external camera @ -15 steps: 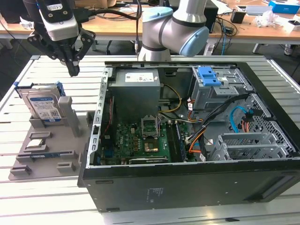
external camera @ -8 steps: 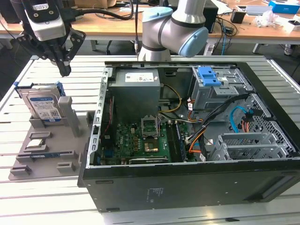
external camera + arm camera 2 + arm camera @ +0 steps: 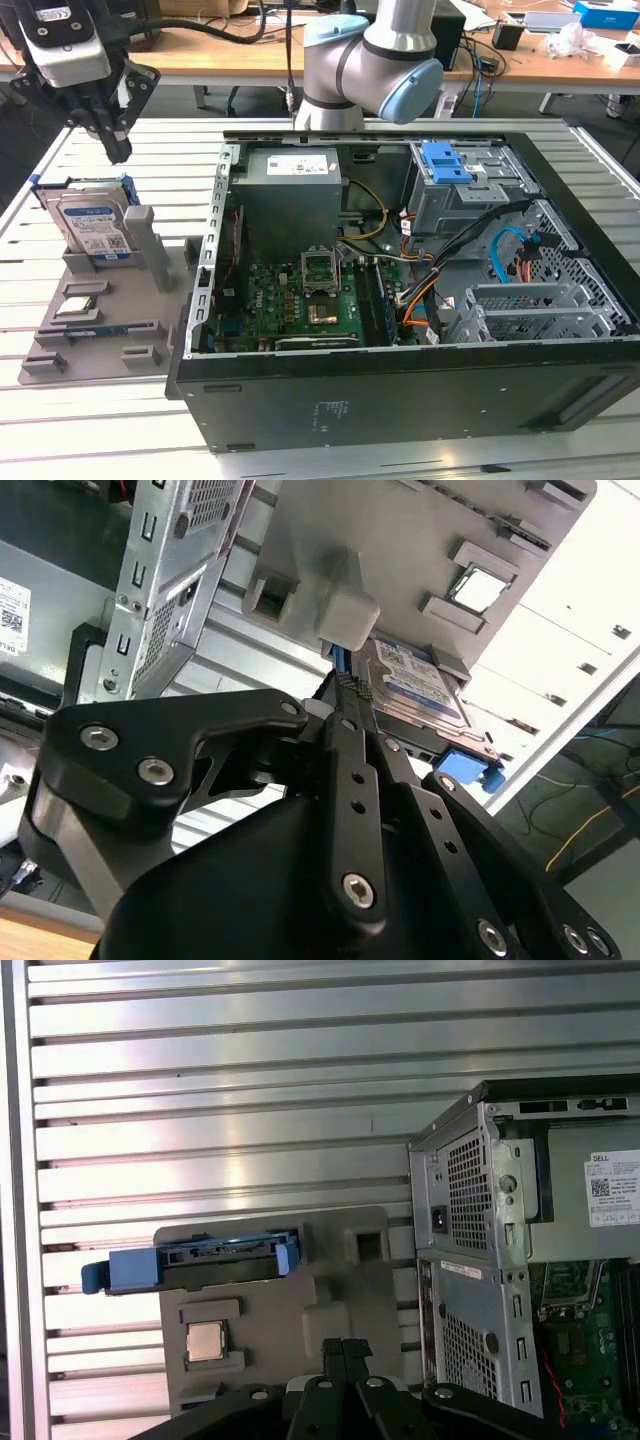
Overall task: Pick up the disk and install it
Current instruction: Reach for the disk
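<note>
Standing upright in its grey holder [image 3: 140, 297], disk [image 3: 92, 225] apart below closed, empty fingers [image 3: 117, 145].

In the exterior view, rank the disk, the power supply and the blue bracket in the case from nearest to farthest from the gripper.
1. disk, standing just below the gripper.
2. power supply, inside the case.
3. blue bracket, farthest toward the exterior view's right.

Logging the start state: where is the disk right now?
At the exterior view's left, the disk stands on edge in the grey holder, beside the open computer case, with the tool just above it.
</note>
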Controlling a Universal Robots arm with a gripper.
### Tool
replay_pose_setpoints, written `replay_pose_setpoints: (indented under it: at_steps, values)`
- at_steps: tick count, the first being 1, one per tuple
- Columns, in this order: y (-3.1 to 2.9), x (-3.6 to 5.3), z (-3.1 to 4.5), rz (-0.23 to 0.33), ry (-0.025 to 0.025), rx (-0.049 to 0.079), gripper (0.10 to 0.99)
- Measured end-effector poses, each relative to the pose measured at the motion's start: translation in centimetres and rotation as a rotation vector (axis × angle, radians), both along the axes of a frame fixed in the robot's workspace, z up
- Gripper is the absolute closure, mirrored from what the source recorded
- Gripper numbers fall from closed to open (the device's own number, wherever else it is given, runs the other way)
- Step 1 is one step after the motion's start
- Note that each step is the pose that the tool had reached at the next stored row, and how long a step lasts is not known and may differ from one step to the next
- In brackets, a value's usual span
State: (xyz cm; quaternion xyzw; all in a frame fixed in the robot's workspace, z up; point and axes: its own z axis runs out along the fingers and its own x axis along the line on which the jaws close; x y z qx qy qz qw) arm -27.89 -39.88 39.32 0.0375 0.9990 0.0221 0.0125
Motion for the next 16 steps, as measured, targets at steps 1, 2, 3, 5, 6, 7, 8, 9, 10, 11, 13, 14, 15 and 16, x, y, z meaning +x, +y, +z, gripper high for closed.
replay_pose_setpoints:
  at_steps: [1, 2, 3, 5, 6, 7, 8, 9, 10, 11, 13, 14, 15, 16]
  values:
    - [0.0, -0.23, 0.0, 0.0, 0.0, 0.0, 0.98]
    - [0.0, -0.49, 0.0, 0.0, 0.0, 0.0, 0.98]
    - [0.0, -1.25, 0.0, 0.0, 0.0, 0.0, 0.98]
    - [0.0, -1.73, 0.0, 0.0, 0.0, 0.0, 0.98]
    - [0.0, -2.16, 0.0, 0.0, 0.0, 0.0, 0.98]
    - [0.0, -2.6, -0.01, 0.0, 0.0, 0.0, 0.98]
    - [0.0, -2.9, -0.01, 0.0, 0.0, 0.0, 0.98]
    - [0.0, -3.2, -0.01, 0.0, 0.0, 0.0, 0.98]
    - [0.0, -3.51, -0.01, 0.0, 0.0, 0.0, 0.98]
    - [0.0, -3.69, -0.01, 0.0, 0.0001, 0.0, 0.98]
    - [0.0, -4.21, 0.0, 0.0, 0.0001, 0.0, 0.98]
    - [0.0, -4.52, -0.01, 0.0, 0.0, 0.0, 0.98]
    - [0.0, -4.74, -0.01, 0.0, 0.0, 0.0, 0.98]
    - [0.0, -4.89, -0.01, 0.0, 0.0, 0.0, 0.98]
